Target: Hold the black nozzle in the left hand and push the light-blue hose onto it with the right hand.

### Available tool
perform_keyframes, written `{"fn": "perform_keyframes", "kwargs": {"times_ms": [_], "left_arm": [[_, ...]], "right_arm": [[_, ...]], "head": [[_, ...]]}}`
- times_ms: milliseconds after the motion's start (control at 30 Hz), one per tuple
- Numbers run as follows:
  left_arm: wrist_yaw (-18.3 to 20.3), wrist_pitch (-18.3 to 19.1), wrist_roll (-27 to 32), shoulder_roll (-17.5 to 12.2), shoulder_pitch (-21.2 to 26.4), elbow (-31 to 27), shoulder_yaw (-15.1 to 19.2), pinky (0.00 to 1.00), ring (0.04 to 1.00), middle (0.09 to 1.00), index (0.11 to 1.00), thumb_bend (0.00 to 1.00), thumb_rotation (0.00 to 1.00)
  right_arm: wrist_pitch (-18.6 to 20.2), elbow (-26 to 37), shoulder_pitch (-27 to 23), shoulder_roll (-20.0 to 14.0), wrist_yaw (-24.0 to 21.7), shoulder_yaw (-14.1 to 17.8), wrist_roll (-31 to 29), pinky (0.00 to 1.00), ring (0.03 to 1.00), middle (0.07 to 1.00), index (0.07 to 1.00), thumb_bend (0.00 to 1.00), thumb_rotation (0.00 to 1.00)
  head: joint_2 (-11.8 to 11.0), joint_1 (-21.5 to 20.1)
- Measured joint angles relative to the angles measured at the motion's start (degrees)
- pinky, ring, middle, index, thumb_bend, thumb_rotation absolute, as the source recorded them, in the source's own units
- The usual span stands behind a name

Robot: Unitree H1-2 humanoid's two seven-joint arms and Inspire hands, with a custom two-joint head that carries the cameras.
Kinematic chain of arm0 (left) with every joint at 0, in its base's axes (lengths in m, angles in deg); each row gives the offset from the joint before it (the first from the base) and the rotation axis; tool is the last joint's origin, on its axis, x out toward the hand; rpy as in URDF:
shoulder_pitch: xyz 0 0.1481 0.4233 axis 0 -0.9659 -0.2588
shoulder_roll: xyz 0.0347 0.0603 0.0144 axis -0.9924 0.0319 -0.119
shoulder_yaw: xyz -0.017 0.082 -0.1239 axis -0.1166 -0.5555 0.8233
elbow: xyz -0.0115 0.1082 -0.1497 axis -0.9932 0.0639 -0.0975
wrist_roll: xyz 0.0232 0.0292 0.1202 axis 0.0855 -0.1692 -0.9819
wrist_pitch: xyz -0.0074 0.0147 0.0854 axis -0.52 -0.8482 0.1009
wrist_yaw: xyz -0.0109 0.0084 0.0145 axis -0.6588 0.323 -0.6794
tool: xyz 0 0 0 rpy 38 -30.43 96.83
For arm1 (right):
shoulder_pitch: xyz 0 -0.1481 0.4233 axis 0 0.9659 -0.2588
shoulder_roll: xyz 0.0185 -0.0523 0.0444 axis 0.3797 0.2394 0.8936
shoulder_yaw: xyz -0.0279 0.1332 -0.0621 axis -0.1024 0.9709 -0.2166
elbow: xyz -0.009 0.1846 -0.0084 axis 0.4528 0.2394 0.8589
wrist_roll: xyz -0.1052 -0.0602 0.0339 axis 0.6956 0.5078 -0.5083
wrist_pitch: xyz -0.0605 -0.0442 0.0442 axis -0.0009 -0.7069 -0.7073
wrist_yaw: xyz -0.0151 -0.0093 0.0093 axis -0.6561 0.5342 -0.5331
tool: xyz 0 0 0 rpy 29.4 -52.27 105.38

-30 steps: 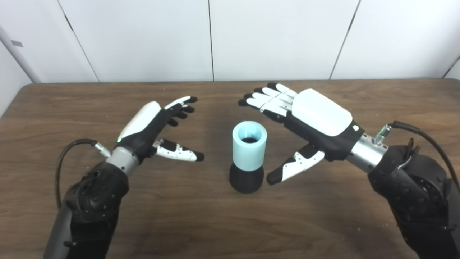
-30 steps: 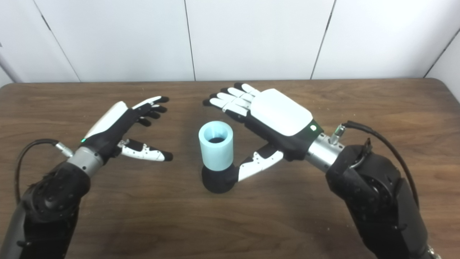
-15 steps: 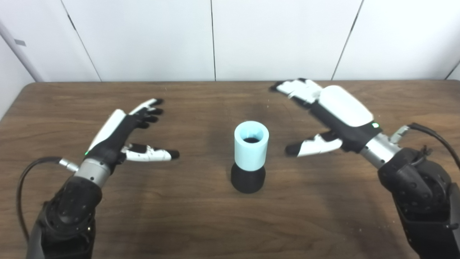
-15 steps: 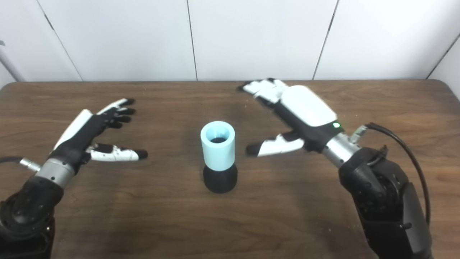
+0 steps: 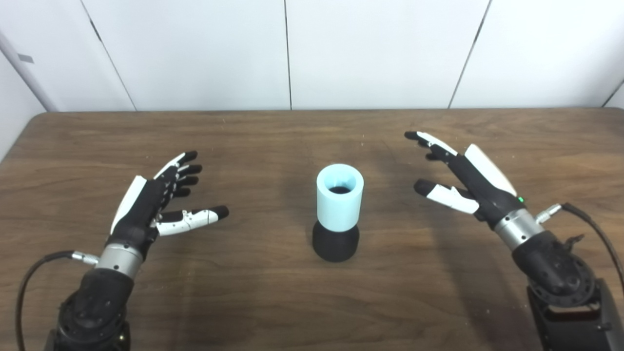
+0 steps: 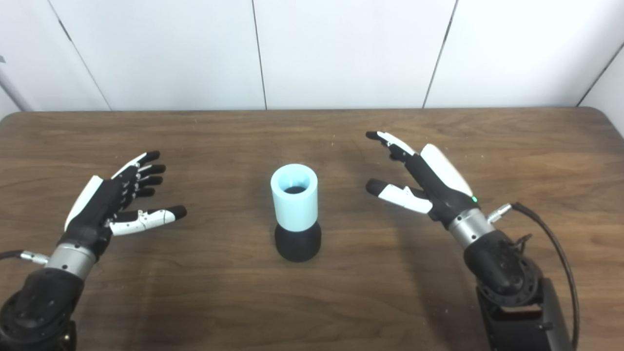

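Observation:
The light-blue hose (image 5: 340, 197), a short upright tube, sits on top of the black nozzle (image 5: 335, 243) at the middle of the wooden table (image 5: 273, 302). The pair stands on its own, touched by neither hand. My left hand (image 5: 155, 202) hovers well to the left of it, open, fingers spread and thumb pointing toward the hose. To the right of it my right hand (image 5: 463, 175) is open too, turned edge-on with its thumb toward the hose. In the right eye view the hose (image 6: 294, 196) stands between the left hand (image 6: 114, 197) and the right hand (image 6: 424, 178).
White wall panels (image 5: 380, 48) rise behind the table's far edge. A black cable (image 5: 592, 229) loops off the right wrist and another cable (image 5: 34, 273) off the left wrist.
Both hands have drawn back from the hose, the left hand leftward and nearer to me, the right hand rightward and lower, turning edge-on. The hose and nozzle have stayed put.

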Motion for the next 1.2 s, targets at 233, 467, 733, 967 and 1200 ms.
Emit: {"fn": "perform_keyframes", "kwargs": {"times_ms": [233, 467, 733, 967, 1200], "left_arm": [[-5.52, -1.76, 2.62, 4.14, -1.99, 2.54, -0.29, 0.8, 0.878, 0.911, 0.908, 0.55, 0.32], [-9.01, -3.6, 4.8, 4.89, -3.14, 3.79, -0.28, 0.84, 0.909, 0.932, 0.936, 0.53, 0.52], [-10.28, -3.76, 11.68, 7.38, -3.13, 5.41, -0.14, 0.92, 0.939, 0.949, 0.947, 0.42, 0.69], [-10.9, -7.97, 16.16, 8.27, -3.02, 7.0, -0.17, 0.93, 0.953, 0.967, 0.959, 0.41, 0.95], [-13.2, -10.77, 17.75, 8.92, -2.99, 8.09, -0.01, 0.93, 0.941, 0.954, 0.948, 0.44, 0.99]], "right_arm": [[3.56, -1.23, 1.37, 5.01, 3.3, 3.12, -9.96, 0.89, 0.944, 0.952, 0.949, 0.52, 1.0], [4.63, -3.61, 2.16, 7.21, 5.35, 3.88, -16.23, 0.94, 0.964, 0.964, 0.955, 0.54, 1.0], [4.53, -4.24, 2.55, 10.15, 10.77, 3.48, -16.3, 0.93, 0.966, 0.963, 0.947, 0.48, 1.0], [3.6, -4.84, 3.91, 10.74, 13.3, 3.19, -16.09, 0.95, 0.965, 0.969, 0.948, 0.47, 1.0], [2.96, -5.13, 4.57, 10.74, 13.6, 3.27, -17.15, 0.96, 0.97, 0.972, 0.949, 0.5, 1.0]], "head": [[-0.26, -0.26], [-0.35, -0.18], [-0.35, -0.18], [-0.7, 0.09], [-0.79, 0.53]]}}
